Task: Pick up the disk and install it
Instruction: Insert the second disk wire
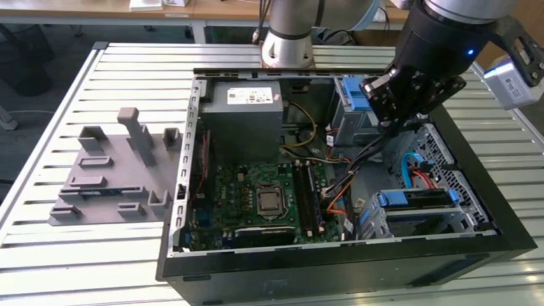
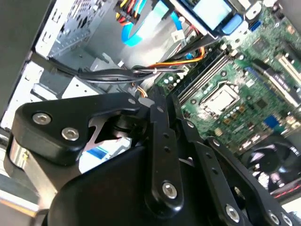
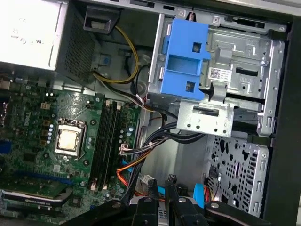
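Note:
The disk [image 1: 414, 198], a flat drive framed in bright blue plastic, lies in the drive cage at the exterior view's lower right corner of the open computer case [image 1: 476, 191]. Its pale label and blue frame also appear in the second wrist view as the disk [image 2: 212, 13]. My black gripper [image 1: 393, 124] hangs over the case, above the cables between the upper drive cage and the disk, apart from both. In the first wrist view the gripper [image 3: 161, 182] has its fingers close together with nothing between them. The gripper's linkage [image 2: 157, 101] fills the foreground of the second wrist view.
A blue bracket [image 3: 183, 59] sits on the upper metal cage [image 3: 240, 66]. Beside it are the grey power supply [image 1: 246, 105], the motherboard [image 1: 259, 197] and loose cables [image 1: 340, 185]. A grey fixture [image 1: 119, 172] stands on the slatted table [image 1: 102, 255] at the exterior view's left.

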Controlling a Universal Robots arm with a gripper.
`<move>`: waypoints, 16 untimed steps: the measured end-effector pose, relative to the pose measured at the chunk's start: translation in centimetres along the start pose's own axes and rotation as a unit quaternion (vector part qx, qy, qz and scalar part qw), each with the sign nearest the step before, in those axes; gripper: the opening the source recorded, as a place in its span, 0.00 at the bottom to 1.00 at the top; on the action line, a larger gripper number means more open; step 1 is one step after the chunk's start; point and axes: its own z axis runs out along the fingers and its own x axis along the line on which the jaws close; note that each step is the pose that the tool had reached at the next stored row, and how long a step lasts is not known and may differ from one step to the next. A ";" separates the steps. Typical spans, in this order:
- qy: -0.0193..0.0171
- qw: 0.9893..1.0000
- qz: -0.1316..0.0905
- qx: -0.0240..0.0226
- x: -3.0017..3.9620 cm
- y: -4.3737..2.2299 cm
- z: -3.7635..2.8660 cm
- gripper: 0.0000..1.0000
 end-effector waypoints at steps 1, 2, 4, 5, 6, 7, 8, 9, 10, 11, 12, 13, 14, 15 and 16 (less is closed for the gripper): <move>0.000 1.000 -0.009 0.000 0.00 0.00 0.04 0.21; 0.001 1.000 -0.018 0.000 0.00 0.00 0.08 0.21; 0.002 0.999 -0.036 -0.001 0.00 -0.01 0.12 0.21; 0.002 0.999 -0.045 -0.001 0.00 -0.01 0.15 0.21; 0.002 0.999 -0.054 -0.001 0.00 -0.01 0.17 0.21; 0.003 0.998 -0.063 -0.001 0.00 -0.01 0.17 0.21; 0.003 0.998 -0.070 -0.001 0.00 -0.01 0.17 0.21; 0.003 0.997 -0.073 -0.001 0.01 -0.01 0.17 0.21; 0.003 0.997 -0.073 -0.001 0.00 -0.01 0.14 0.21; 0.003 0.997 -0.073 -0.001 0.00 0.00 0.07 0.21; 0.003 0.997 -0.073 -0.002 0.00 0.00 -0.08 0.21; 0.003 0.997 -0.073 -0.001 -0.01 0.01 -0.25 0.21; 0.003 0.997 -0.073 -0.001 -0.01 0.02 -0.50 0.21; 0.003 0.997 -0.073 -0.001 -0.02 0.03 -0.73 0.21; 0.003 0.997 -0.073 -0.001 -0.02 0.04 -0.92 0.21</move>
